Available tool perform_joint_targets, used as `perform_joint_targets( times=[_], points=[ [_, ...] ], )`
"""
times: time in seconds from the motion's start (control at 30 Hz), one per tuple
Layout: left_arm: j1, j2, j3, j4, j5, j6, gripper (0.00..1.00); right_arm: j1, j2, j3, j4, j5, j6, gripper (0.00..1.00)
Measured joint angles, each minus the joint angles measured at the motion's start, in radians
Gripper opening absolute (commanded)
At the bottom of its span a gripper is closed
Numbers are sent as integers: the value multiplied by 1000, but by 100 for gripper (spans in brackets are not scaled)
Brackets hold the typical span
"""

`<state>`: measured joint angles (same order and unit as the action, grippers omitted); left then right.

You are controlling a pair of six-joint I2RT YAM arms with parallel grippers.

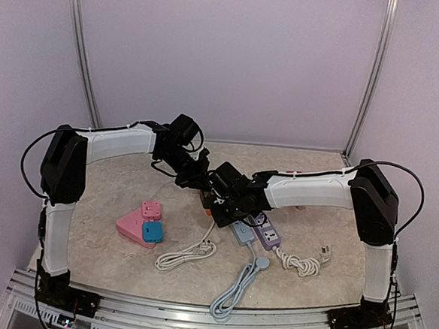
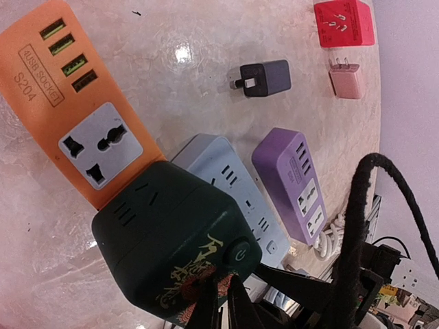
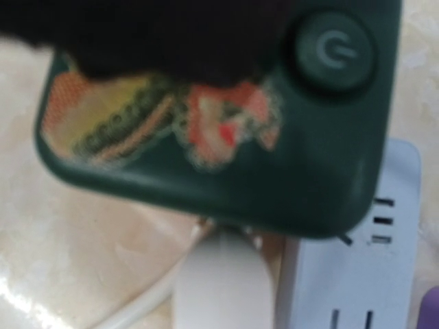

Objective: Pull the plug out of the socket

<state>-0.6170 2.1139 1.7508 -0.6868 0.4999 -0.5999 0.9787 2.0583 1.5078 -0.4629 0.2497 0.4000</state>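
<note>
A dark green cube socket (image 2: 171,240) with a power button stands on the end of an orange power strip (image 2: 75,103). The fingertips of my left gripper (image 2: 223,291) are shut together and press on the cube's printed top face. A white plug (image 3: 223,288) sits against the cube's (image 3: 226,171) lower side, with a sliver of metal prong showing between them. Its white cable (image 1: 187,254) trails toward the near edge. My right gripper (image 1: 220,202) meets the left one at the table's middle. Its fingers are hidden in its wrist view, where the plug fills the jaw space.
A blue-grey strip (image 2: 226,178) and a purple strip (image 2: 295,185) lie beside the cube. Black (image 2: 264,77), red (image 2: 343,22) and pink (image 2: 345,80) adapters lie farther off. A pink triangular socket (image 1: 134,226) sits at the left, and coiled cables (image 1: 299,262) at the near right.
</note>
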Motion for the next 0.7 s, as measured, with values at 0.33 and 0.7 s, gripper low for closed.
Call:
perform_joint_targets(
  times=[0.33, 0.7],
  points=[
    [9, 14, -14, 48, 26, -38, 5, -29, -9, -37, 57, -37, -42, 4],
    [43, 3, -88, 158, 89, -97, 5, -40, -6, -31, 59, -70, -44, 1]
  ],
)
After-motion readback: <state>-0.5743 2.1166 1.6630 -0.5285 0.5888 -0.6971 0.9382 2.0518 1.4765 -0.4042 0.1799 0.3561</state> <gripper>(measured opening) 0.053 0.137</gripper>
